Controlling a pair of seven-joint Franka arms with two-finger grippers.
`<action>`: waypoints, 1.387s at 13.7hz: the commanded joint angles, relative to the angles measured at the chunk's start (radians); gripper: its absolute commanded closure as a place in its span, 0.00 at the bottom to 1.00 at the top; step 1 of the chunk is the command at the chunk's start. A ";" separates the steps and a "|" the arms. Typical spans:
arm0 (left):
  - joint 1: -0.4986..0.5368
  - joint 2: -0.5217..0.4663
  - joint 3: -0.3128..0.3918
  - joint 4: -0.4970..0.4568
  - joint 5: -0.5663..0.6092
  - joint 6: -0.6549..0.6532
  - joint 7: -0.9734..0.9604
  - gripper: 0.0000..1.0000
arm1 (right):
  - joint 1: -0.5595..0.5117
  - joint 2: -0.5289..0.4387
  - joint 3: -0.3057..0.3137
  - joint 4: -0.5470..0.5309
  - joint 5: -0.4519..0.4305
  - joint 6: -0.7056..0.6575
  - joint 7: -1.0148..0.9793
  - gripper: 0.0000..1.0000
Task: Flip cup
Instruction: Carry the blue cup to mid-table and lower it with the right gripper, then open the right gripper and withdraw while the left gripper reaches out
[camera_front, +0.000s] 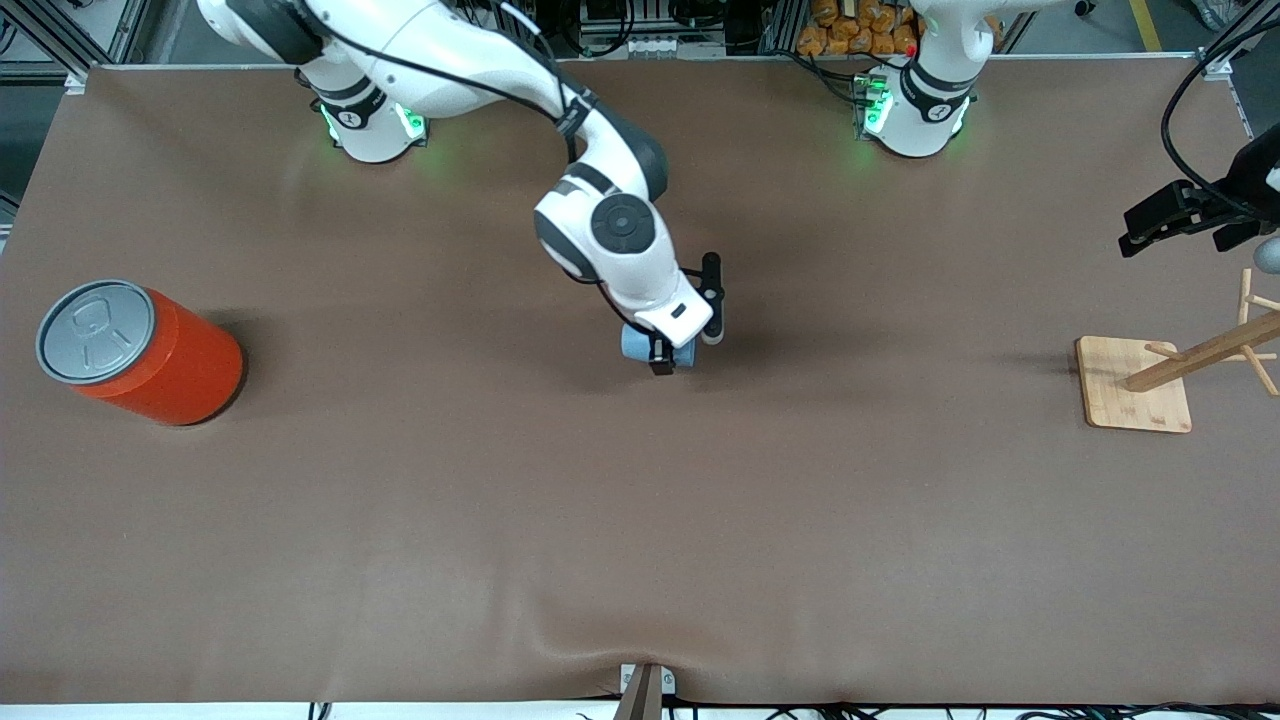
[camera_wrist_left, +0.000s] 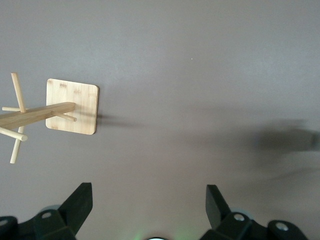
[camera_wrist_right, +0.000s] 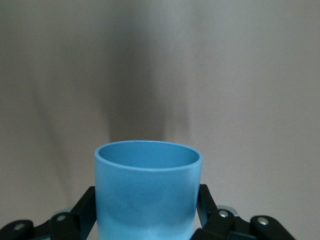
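The small light-blue cup (camera_front: 636, 345) is near the middle of the brown table, under the right arm's hand. My right gripper (camera_front: 663, 356) is shut on it. In the right wrist view the cup (camera_wrist_right: 147, 195) fills the gap between the two black fingers (camera_wrist_right: 84, 206), one against each side of its wall, with its round end pointing away from the wrist. The cup does not touch the table. My left gripper (camera_front: 1140, 226) waits in the air at the left arm's end of the table, open and holding nothing (camera_wrist_left: 148, 200).
A large orange can (camera_front: 140, 350) with a grey lid stands at the right arm's end of the table. A wooden peg rack on a square base (camera_front: 1135, 385) stands at the left arm's end, below the left gripper, and its base (camera_wrist_left: 72, 106) shows in the left wrist view.
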 joint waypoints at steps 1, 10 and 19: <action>0.008 0.010 -0.003 0.019 -0.009 -0.011 0.008 0.00 | 0.063 0.040 -0.085 0.020 -0.042 0.038 0.016 0.45; 0.008 0.018 -0.003 0.019 -0.007 -0.011 0.008 0.00 | 0.068 0.108 -0.111 0.053 -0.047 0.099 0.015 0.40; 0.007 0.048 -0.005 0.013 -0.036 -0.008 0.010 0.00 | 0.062 0.091 -0.108 0.079 -0.036 0.081 0.015 0.00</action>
